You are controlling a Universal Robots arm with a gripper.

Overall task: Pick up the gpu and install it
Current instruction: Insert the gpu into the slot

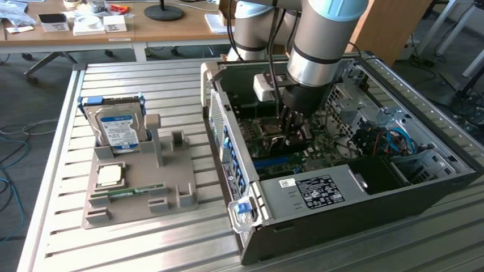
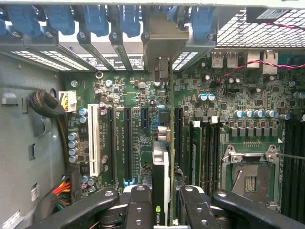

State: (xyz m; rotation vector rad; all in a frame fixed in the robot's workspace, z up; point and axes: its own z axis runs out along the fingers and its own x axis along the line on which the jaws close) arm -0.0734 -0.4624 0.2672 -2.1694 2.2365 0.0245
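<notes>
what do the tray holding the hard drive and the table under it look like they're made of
Tray: looks like matte grey plastic, possibly 3D-printed, given its dull uniform colour and blocky moulded holders. Table: pale metal, probably aluminium, with a dull sheen and parallel slotted strips.

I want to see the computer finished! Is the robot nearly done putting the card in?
Picked up: yes. The gripper holds the gpu on edge inside the open computer case, right above the motherboard. Left: whether it is pushed into its slot can't be told.
</notes>
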